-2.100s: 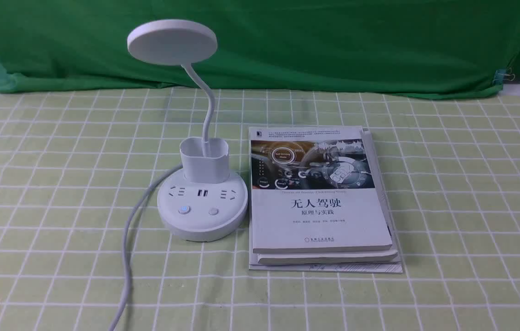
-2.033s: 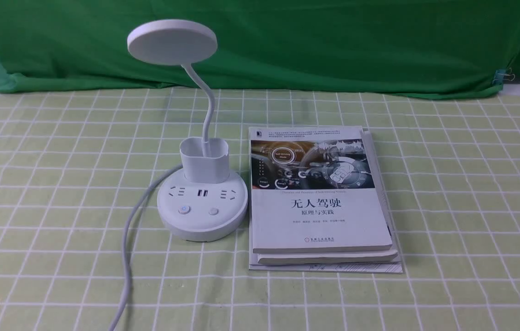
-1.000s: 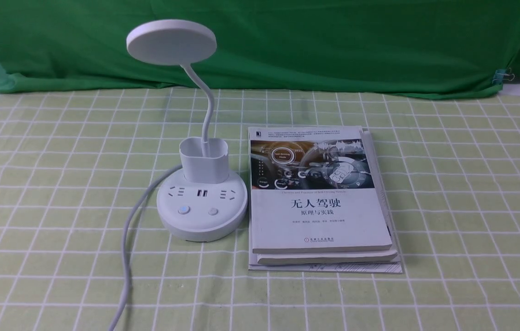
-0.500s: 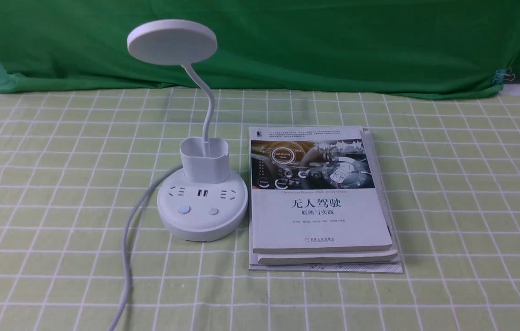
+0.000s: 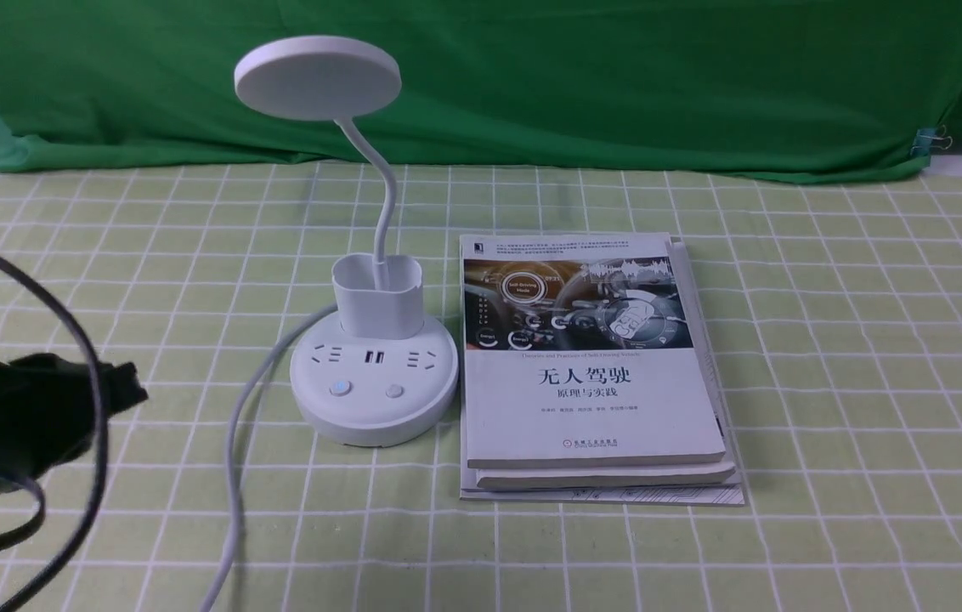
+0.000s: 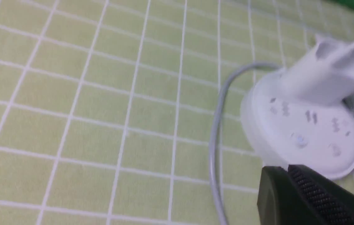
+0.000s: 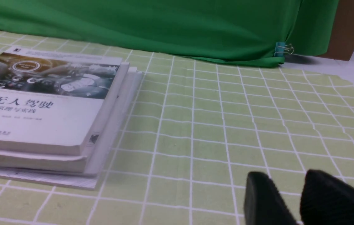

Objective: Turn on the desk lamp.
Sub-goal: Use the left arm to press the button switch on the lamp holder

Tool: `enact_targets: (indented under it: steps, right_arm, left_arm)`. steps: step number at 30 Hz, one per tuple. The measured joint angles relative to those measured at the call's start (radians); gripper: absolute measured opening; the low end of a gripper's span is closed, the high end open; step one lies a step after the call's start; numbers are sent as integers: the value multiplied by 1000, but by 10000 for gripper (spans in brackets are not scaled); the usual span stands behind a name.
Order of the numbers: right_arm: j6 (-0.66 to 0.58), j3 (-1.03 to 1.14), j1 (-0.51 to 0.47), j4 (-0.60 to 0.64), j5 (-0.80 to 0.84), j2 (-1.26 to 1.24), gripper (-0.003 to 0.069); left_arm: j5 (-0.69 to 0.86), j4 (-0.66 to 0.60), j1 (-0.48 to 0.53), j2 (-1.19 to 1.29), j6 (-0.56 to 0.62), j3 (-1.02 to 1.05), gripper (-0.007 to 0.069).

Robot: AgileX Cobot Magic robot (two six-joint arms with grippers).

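Note:
The white desk lamp stands left of centre on the checked cloth, with its disc head on a bendy neck and a cup holder. Its round base carries sockets and two buttons. The head shows no light. Its white cord runs toward the front edge. My left gripper is blurred at the far left, tips pointing at the base and well apart from it. In the left wrist view the gripper is shut and empty, just short of the base. My right gripper is open and empty over bare cloth.
A stack of books lies against the lamp base's right side and also shows in the right wrist view. A green backdrop hangs along the far edge. A black cable loops over my left arm.
My left arm left the bottom left corner, was out of view, and has now come in from the left edge toward the lamp base. Lamp and books have not moved.

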Motion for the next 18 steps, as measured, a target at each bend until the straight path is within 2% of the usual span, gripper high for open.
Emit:
enact_targets:
  steps: [6,11,14,18]
  right_arm:
    - [0,0,0,0,0,0,244]
    - [0,0,0,0,0,0,244]
    - [0,0,0,0,0,0,244]
    - [0,0,0,0,0,0,244]
  left_arm:
    - [205,-26,-13,215,136,-185,19]
    - [239,6,-125,350,141,-311,19]
    - [243,126,-242,471,42,-406,19]
    - [261,322,-331,605,-146,-508,19]
